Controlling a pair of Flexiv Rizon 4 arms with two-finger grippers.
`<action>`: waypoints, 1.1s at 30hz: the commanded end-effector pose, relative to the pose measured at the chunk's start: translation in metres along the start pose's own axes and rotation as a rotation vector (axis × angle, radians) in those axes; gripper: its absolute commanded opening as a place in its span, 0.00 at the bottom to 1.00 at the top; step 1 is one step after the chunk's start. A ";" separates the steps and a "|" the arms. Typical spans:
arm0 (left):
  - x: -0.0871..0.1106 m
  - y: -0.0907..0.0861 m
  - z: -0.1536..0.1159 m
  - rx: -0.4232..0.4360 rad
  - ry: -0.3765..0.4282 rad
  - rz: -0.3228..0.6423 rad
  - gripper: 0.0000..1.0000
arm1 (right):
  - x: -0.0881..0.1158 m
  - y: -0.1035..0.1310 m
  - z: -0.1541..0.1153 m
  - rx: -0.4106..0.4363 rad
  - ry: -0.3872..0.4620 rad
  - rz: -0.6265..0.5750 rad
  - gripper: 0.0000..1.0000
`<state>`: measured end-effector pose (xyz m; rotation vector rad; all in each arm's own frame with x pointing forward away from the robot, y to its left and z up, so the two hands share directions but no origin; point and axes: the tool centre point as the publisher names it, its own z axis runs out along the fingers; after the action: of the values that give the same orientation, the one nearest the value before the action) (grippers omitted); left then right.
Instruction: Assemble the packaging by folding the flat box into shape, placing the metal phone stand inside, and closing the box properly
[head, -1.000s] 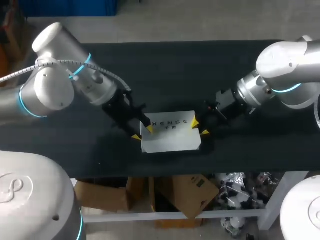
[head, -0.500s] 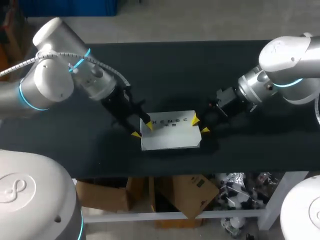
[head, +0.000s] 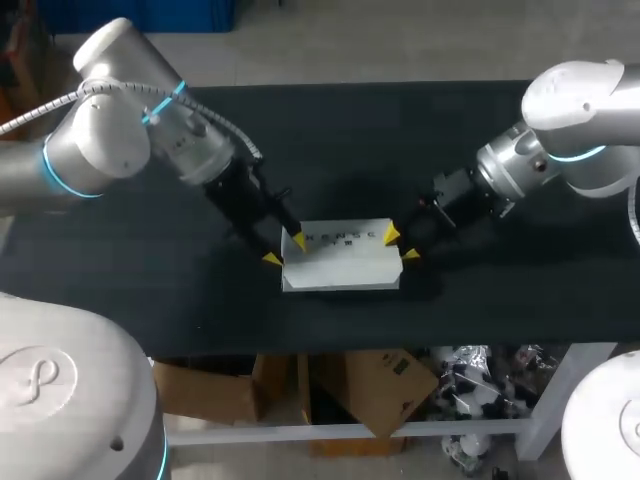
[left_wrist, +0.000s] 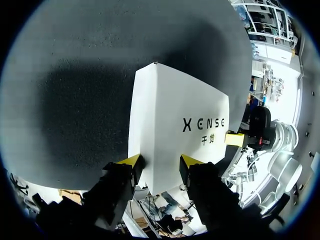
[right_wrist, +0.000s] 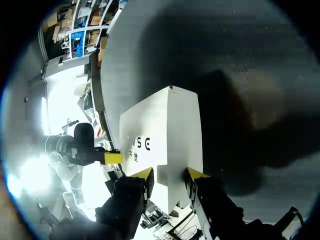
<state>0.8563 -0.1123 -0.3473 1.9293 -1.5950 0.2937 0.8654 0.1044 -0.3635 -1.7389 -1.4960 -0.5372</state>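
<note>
Twin grippers bracket a white box already folded into shape

The left gripper (head: 284, 250) and right gripper (head: 400, 244) each have their yellow-tipped fingers spread apart, straddling opposite ends of the white box (head: 340, 265). On each, one tip is over the printed top and the other just outside the end wall. The box is held up over the front middle of the black table (head: 330, 140), fully formed with its top panel down. The phone stand is nowhere in sight, presumably inside. By the look of it, only the final securing of the ends remains.
</note>
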 end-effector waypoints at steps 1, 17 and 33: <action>0.010 0.001 0.003 -0.001 -0.006 -0.002 0.49 | 0.010 0.001 0.006 0.011 -0.002 -0.003 0.42; 0.010 0.002 0.002 0.001 -0.011 -0.012 0.48 | 0.009 0.002 0.008 0.032 -0.004 -0.006 0.42; 0.007 0.001 0.002 0.005 -0.018 -0.019 0.48 | 0.007 0.002 0.008 0.037 -0.019 -0.002 0.42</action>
<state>0.8564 -0.1101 -0.3446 1.9524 -1.5870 0.2752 0.8671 0.1067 -0.3649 -1.7226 -1.5122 -0.4980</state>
